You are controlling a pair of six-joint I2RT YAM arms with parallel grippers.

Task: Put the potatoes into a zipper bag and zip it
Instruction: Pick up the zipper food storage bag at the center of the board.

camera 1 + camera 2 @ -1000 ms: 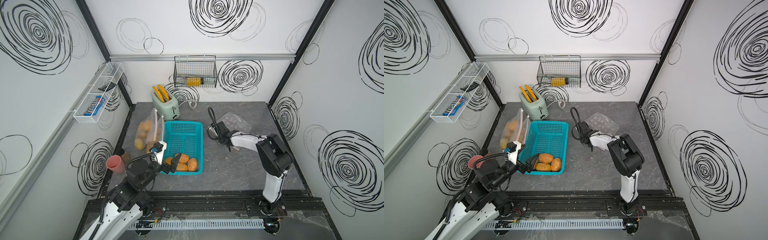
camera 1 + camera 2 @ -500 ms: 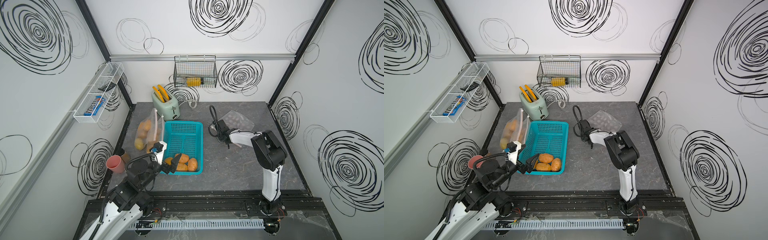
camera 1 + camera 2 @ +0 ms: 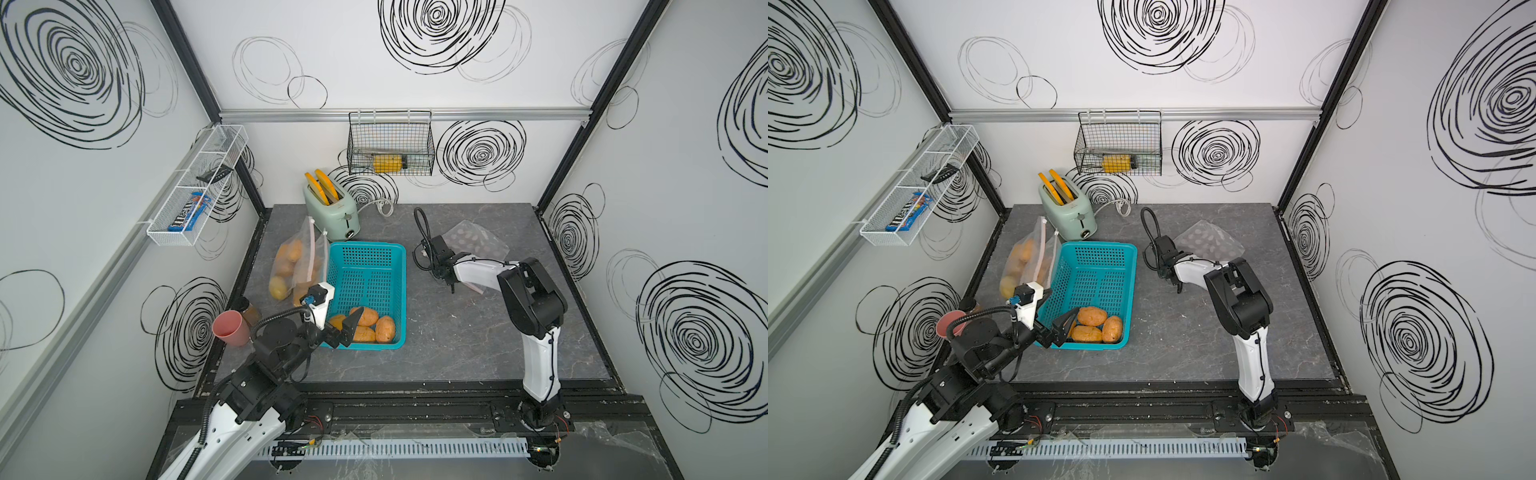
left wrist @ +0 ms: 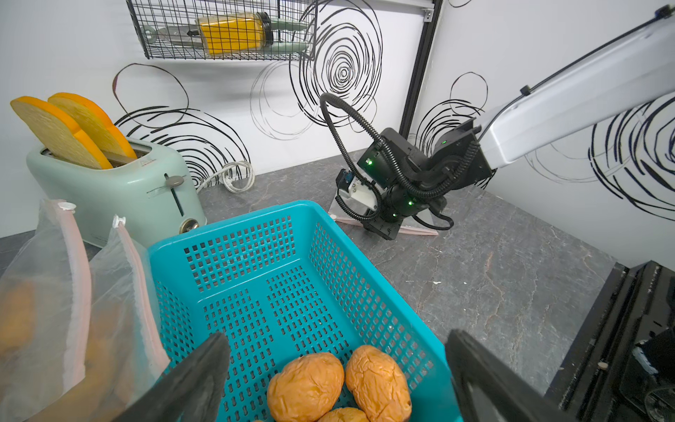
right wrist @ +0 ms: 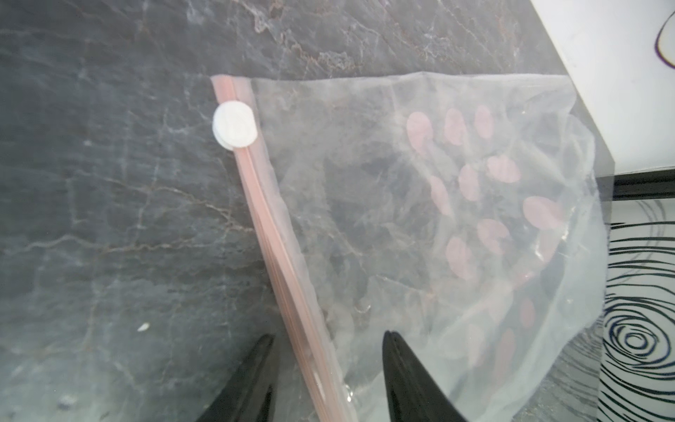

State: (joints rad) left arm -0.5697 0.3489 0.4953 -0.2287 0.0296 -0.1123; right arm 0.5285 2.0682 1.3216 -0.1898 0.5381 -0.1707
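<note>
Several orange-brown potatoes (image 3: 368, 323) (image 3: 1096, 325) (image 4: 306, 387) lie in the near end of a teal basket (image 3: 365, 266) (image 4: 255, 255). My left gripper (image 3: 347, 328) (image 4: 338, 339) hangs open over them, holding nothing. Left of the basket lean two clear zipper bags (image 3: 296, 266) (image 4: 73, 292) with more potatoes inside. A flat, empty zipper bag (image 3: 476, 245) (image 5: 438, 219) lies at the back right. My right gripper (image 3: 452, 286) (image 5: 328, 347) is open, its fingers on either side of that bag's pink zip strip (image 5: 277, 255), apart from it. The white slider (image 5: 235, 126) sits near the strip's far end.
A mint toaster (image 3: 332, 210) with orange toast slices stands at the back, behind the basket. A pink cup (image 3: 230, 328) stands at the table's left edge beside my left arm. A black wire basket (image 3: 390, 145) hangs on the back wall and a white wire shelf (image 3: 195, 187) on the left wall.
My right gripper's jaws have opened from shut, and that arm's elbow has swung slightly left. The left arm has not moved.
</note>
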